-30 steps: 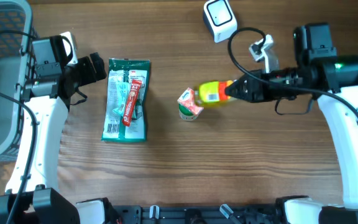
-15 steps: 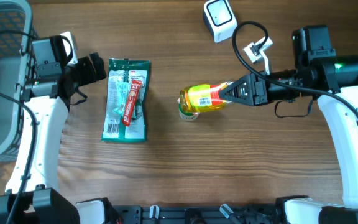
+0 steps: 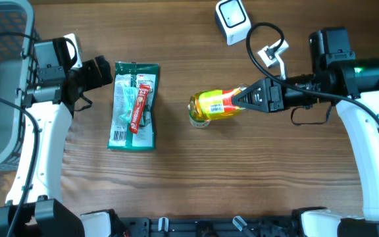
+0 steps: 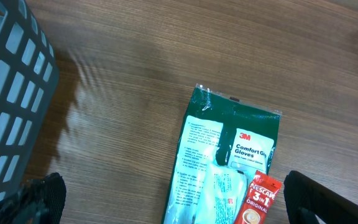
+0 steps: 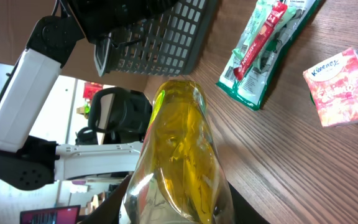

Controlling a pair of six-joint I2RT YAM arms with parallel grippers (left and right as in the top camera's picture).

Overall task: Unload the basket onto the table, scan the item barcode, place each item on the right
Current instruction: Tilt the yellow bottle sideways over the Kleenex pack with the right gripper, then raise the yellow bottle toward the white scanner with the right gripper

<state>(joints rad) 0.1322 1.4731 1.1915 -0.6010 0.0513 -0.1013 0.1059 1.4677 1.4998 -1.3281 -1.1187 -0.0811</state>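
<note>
Right pincer [image 3: 247, 99] grips the yellow bottle [image 3: 216, 104] sideways at mid-frame, likely so its label shows to the white scanner [image 3: 233, 18] up top. Left pincer [image 3: 104, 71] hangs wide open, holding nothing, at the left.

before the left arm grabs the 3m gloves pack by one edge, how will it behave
The gloves pack looks like a thin, flat plastic pouch, so probably light and floppy. The Nescafe sachet lying on it would likely slide off.
</note>
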